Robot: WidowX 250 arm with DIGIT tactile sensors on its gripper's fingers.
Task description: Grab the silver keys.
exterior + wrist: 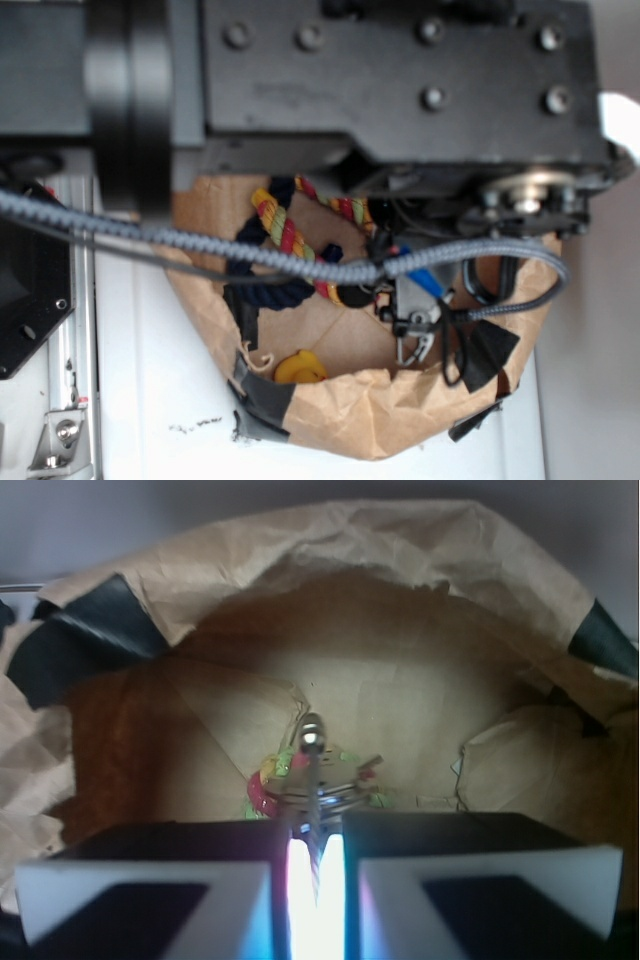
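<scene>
The silver keys (pixel 316 776) are a small shiny bunch on a ring, standing between my two finger pads with one key blade in the narrow gap. My gripper (pixel 316 825) is shut on them over the brown paper floor. A red and green piece (pixel 260 786) shows just behind the bunch. In the exterior view the gripper (pixel 418 320) hangs under the black arm at the right of the box, with the keys (pixel 412 345) dangling from it.
A brown-paper-lined box (pixel 340 425) with black tape on its corners (pixel 262 400) surrounds everything. A multicoloured braided rope (pixel 283 225) and a dark navy rope (pixel 262 290) lie at the back left. A small yellow round piece (pixel 300 368) lies near the front wall.
</scene>
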